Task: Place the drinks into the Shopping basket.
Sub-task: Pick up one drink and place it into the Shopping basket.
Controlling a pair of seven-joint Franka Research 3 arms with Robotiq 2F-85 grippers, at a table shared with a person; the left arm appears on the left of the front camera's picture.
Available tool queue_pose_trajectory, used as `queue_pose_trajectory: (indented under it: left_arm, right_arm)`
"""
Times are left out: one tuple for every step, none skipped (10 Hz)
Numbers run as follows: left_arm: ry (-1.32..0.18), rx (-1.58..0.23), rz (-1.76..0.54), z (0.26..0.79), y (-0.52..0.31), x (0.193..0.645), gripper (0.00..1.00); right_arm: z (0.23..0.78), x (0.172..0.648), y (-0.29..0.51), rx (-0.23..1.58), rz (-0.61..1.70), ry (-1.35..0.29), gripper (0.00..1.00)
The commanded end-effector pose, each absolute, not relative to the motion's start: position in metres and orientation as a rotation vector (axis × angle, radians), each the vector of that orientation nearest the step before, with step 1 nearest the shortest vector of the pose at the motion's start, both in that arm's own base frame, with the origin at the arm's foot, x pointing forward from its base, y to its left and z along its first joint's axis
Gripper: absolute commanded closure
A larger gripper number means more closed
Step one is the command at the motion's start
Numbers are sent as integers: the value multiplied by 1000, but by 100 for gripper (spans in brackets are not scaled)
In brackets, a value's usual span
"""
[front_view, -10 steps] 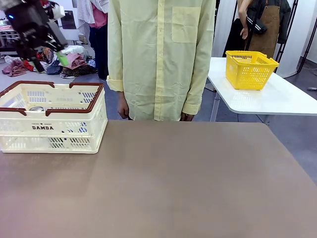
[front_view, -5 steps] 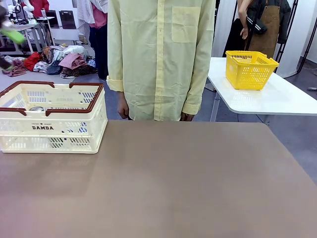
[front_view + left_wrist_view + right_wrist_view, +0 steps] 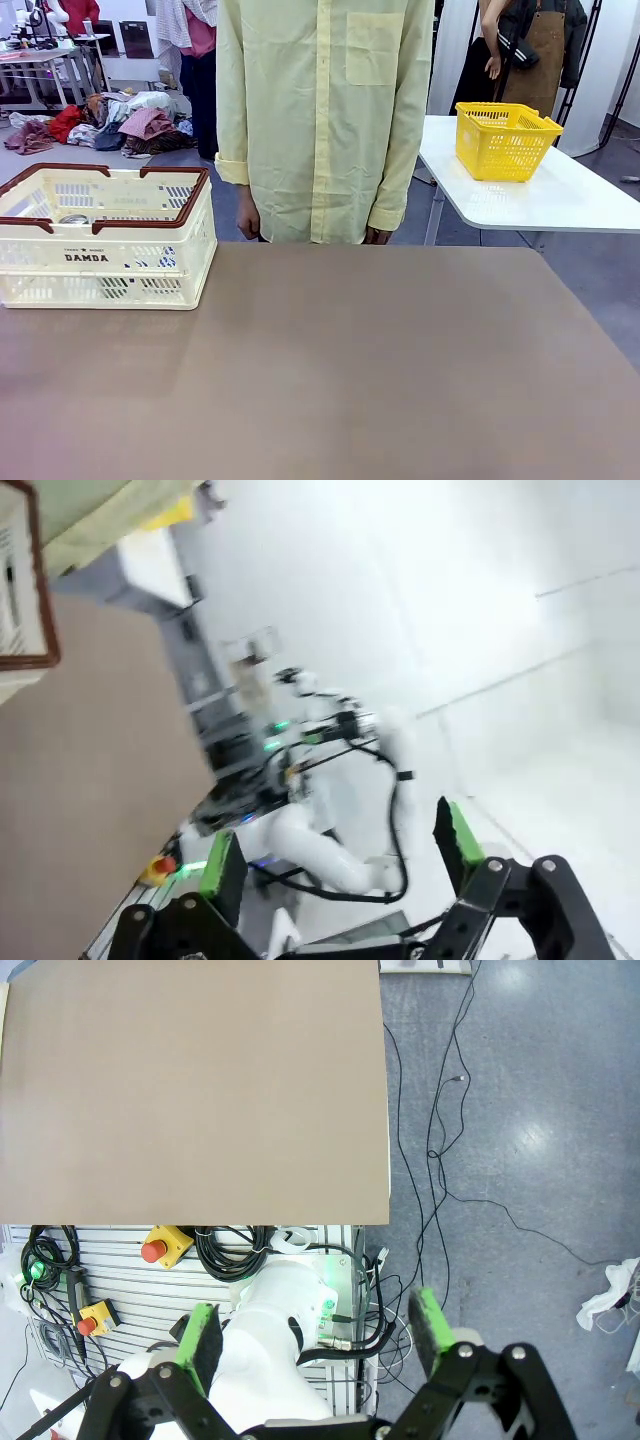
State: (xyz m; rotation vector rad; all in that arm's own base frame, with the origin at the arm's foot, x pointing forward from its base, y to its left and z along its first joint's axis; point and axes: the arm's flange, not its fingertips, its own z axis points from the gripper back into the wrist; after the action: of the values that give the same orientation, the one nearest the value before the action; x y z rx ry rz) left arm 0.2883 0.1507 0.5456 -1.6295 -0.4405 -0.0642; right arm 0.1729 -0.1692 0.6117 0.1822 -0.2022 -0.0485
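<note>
The cream-white Shopping basket point(image 3: 105, 258) with its brown rim stands at the table's left edge. Inside it lies the silver top of one of the drinks point(image 3: 73, 219), and blue print point(image 3: 165, 260) shows through the slots. In the left wrist view my left gripper point(image 3: 340, 850) is open and holds nothing. It is tilted up toward a white wall, with a corner of the basket point(image 3: 18, 590) at the top left. My right gripper point(image 3: 312, 1335) is also open and empty, held high and looking straight down over the robot's side of the table point(image 3: 190, 1090).
A person in a pale yellow shirt point(image 3: 325, 120) stands at the far edge, hands hanging at the sides. A yellow mesh basket point(image 3: 503, 140) sits on a white side table at the right. Beside the table's right edge, cables point(image 3: 440, 1150) trail across the floor.
My left gripper hung above the basket's far left corner a second ago. It has since swung up and away past the picture's left edge. Basket and person have not moved.
</note>
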Motion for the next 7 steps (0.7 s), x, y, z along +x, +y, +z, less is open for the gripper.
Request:
queue_pose_trajectory:
  left_arm:
    - [-322, -1633, -115, 532, 165, 325, 0]
    - [-441, -1630, -64, 546, 151, 288, 0]
    - [-441, -1630, -64, 546, 151, 288, 0]
    - [-441, -1630, -64, 546, 151, 288, 0]
    - [-441, -1630, -64, 546, 151, 288, 0]
    - [-441, -1630, -64, 546, 151, 288, 0]
    - [-441, -1630, -64, 546, 151, 288, 0]
  right_arm:
    - [612, 174, -168, 178, -47, -205, 0]
    - [612, 174, -168, 178, -47, -205, 0]
    - [612, 174, -168, 178, -47, -205, 0]
    - [612, 174, -168, 178, -47, -205, 0]
    - [612, 174, -168, 178, -47, -205, 0]
    - [612, 174, -168, 178, -47, -205, 0]
    - [612, 174, -168, 178, -47, -205, 0]
